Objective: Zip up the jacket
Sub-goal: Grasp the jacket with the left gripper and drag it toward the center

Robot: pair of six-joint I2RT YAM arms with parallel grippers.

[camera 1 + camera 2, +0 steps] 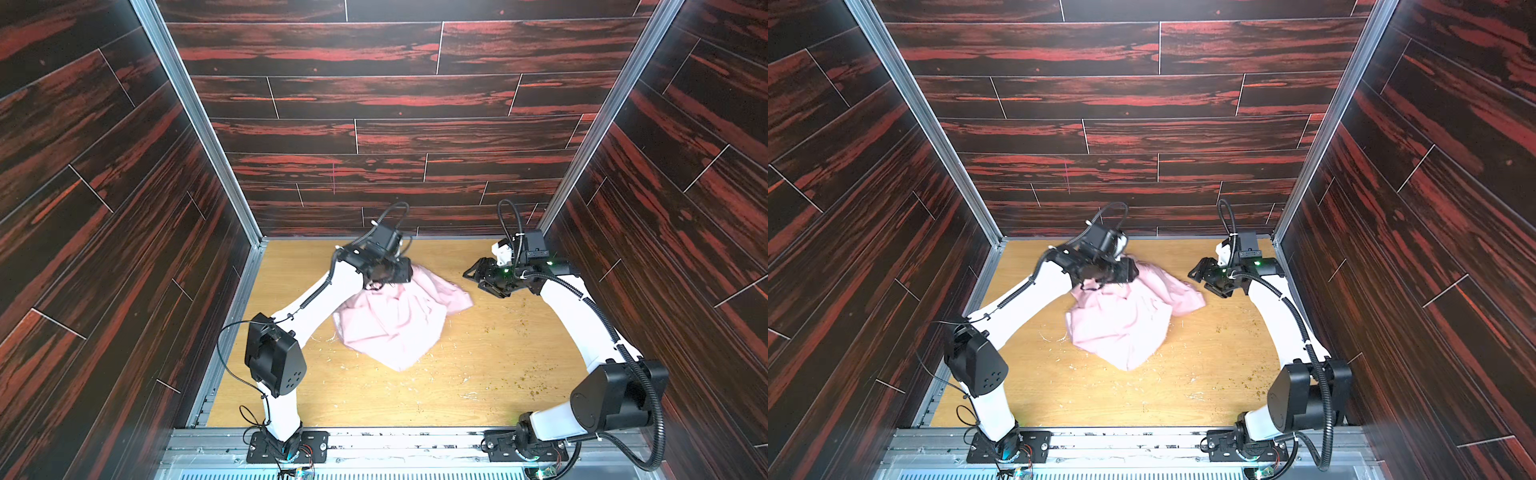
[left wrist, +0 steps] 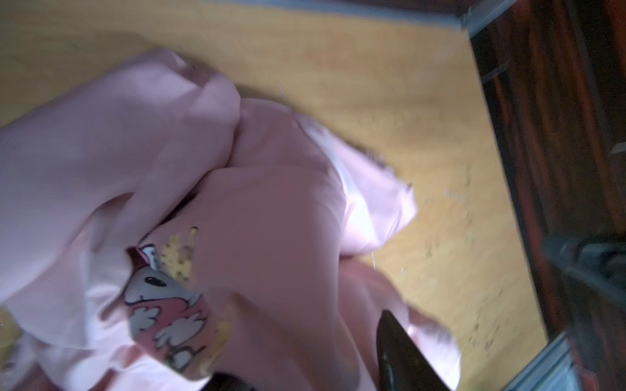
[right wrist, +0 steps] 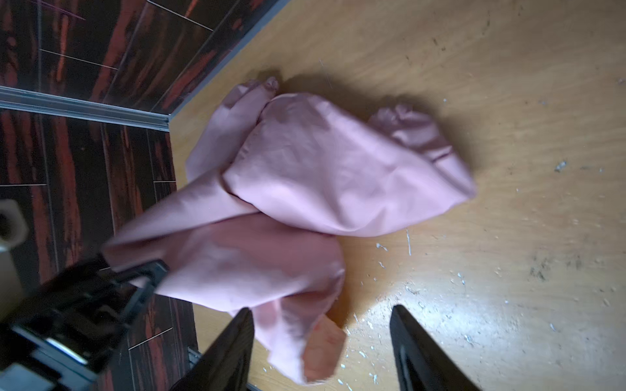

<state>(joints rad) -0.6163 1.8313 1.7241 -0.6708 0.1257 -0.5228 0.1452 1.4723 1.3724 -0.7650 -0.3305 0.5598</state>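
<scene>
1. While the job is to zip it up, the pink jacket (image 1: 395, 320) lies crumpled in a heap near the middle of the wooden table (image 1: 498, 395) in both top views. No zip, teeth or pull shows anywhere.
2. One loose fold sticks out toward 2 o'clock. In the blurred left wrist view a cartoon print (image 2: 162, 304) peeks from between the folds.
3. At the heap's 12 o'clock edge, the left gripper (image 1: 390, 276) is raised well above the table. The right wrist view shows fabric rising loosely toward it, but its fingers are opening, not pinching a fold.
4. At about 2 o'clock from the heap, the right gripper (image 1: 478, 276) hangs clear of the cloth. Its two fingers are spread, with nothing held between them.
5. Small crumbs (image 1: 536, 386) dot the table toward 4 o'clock, well away from the jacket.
6. Likely risk: lifting by one fold may bunch the thin cloth further and bury the front edges, because nothing else pins the heap down.
7. Second risk: with the zip hidden, either gripper could close on the wrong layer or a sleeve, and pulling the two apart would twist the jacket instead of spreading it.
</scene>
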